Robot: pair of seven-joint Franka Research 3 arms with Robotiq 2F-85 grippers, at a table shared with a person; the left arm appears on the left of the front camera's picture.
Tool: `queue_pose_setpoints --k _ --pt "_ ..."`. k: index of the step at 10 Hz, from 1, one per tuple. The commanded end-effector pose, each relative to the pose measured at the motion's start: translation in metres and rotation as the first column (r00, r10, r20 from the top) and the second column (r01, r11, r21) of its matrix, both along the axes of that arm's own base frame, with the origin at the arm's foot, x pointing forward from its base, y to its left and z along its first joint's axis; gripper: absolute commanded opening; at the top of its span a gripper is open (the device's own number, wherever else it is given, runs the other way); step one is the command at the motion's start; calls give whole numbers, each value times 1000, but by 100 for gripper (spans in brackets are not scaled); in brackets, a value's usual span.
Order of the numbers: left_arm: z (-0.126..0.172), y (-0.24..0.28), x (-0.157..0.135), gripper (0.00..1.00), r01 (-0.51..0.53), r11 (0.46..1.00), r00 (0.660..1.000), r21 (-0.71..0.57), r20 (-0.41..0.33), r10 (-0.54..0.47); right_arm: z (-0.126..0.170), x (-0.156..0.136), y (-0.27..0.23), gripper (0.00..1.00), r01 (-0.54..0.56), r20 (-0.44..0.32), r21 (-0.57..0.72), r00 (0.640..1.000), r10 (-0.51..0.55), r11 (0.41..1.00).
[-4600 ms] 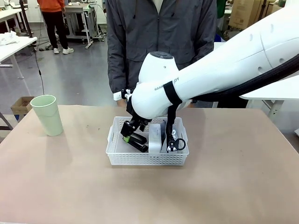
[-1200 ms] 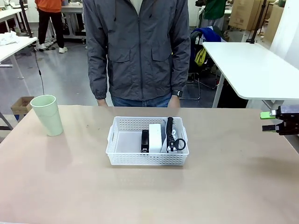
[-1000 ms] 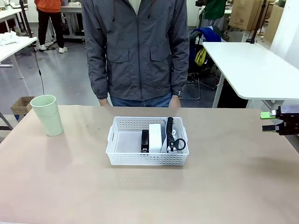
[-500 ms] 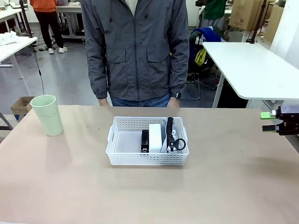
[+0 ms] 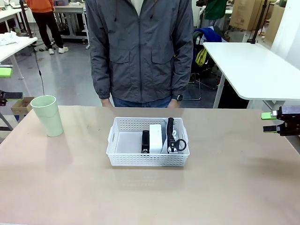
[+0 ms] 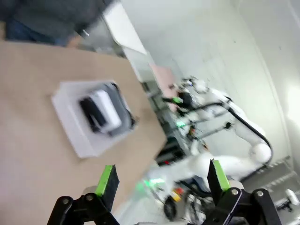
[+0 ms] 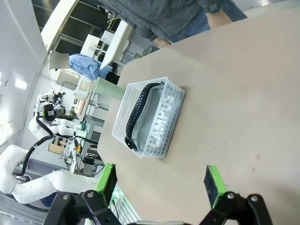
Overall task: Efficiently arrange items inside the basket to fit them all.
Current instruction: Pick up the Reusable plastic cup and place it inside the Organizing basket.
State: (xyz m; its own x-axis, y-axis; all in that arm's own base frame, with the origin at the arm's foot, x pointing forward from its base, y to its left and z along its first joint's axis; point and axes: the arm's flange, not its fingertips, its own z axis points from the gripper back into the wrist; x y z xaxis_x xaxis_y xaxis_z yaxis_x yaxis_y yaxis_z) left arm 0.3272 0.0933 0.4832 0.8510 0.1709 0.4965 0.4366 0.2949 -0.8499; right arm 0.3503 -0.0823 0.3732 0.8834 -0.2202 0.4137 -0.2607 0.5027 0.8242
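The white lattice basket [image 5: 148,159] sits mid-table. Inside it, side by side, stand the black stapler [image 5: 145,140], the small white box [image 5: 155,137] and the grey pouch with its black strap [image 5: 171,136]. The pale green cup [image 5: 47,115] stands upright on the table at the far left, outside the basket. My right gripper [image 5: 274,122] hovers open at the right edge, well off the basket. At the left edge my left gripper [image 5: 3,84] is open off to the left of the cup. The right wrist view has its gripper [image 7: 160,180] open, with the basket [image 7: 123,112], pouch [image 7: 150,110] and cup [image 7: 108,88] beyond.
A person in a grey jacket [image 5: 140,51] stands at the table's far edge behind the basket. Bare brown tabletop [image 5: 234,178] lies all around the basket. The blurred left wrist view has its gripper [image 6: 161,178] open above the table, with the basket [image 6: 75,136] ahead.
The right arm, earlier reaching into the basket at the stapler, has drawn back to the right edge and holds still. The left gripper's green pad has just come in at the left edge.
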Motion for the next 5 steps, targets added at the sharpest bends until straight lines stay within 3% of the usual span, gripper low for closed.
queue_pose_setpoints --k 1,3,5 --pt "-20 18 22 100 -87 993 983 80 167 73 2 0 0 100 11 -10 23 1000 -11 1000" --pt "-56 48 15 100 -187 972 973 139 162 164 2 0 0 100 11 -10 23 1000 -11 1000" --pt "-87 65 13 100 -305 928 938 215 238 253 2 0 0 100 11 -10 23 1000 -11 1000"
